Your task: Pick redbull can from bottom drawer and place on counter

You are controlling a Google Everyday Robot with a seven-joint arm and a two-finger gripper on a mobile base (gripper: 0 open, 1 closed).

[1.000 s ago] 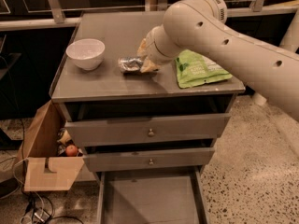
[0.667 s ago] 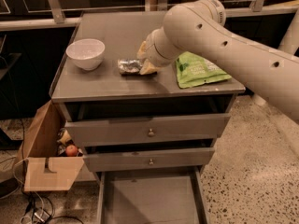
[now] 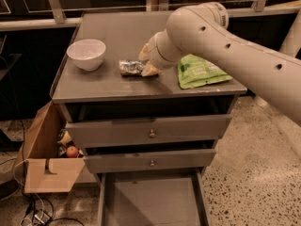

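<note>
Camera view, the only one we have: the gripper point(image 3: 146, 62) sits low over the counter point(image 3: 113, 89), near the middle of the top. The arm point(image 3: 221, 41) reaches it from the right side of the frame.

We read the jaws as opening around the redbull can point(image 3: 131, 67). One tan finger is on the far side of the can's right end. The other finger point(image 3: 151, 71) is on the near side, touching it.

The can lies on its side on the counter and sticks out of the jaws to the left. Most of its crinkled silvery body is clear of the gripper. We can't tell whether the can's full weight rests on the surface.

- **White bowl point(image 3: 86, 54):** left of the jaws and past the can's free end. It is upright on the counter and apart from the can.
- **Green snack bag point(image 3: 202, 71):** right of the jaws, flat on the counter. It lies partly under the arm, close to the wrist.
- **Upper drawer point(image 3: 149, 130):** below the jaws on the cabinet front, knobbed and slightly pulled out.
- **Middle drawer point(image 3: 150, 160):** under the upper drawer, also knobbed.
- **Bottom drawer point(image 3: 101, 199):** lowest and well below the jaws, pulled far out. We see only its bare grey floor and nothing in it.
- **Cardboard box point(image 3: 44, 173):** down and left of the jaws, open on the floor beside the cabinet. A small red round item point(image 3: 71, 151) is inside.
</note>
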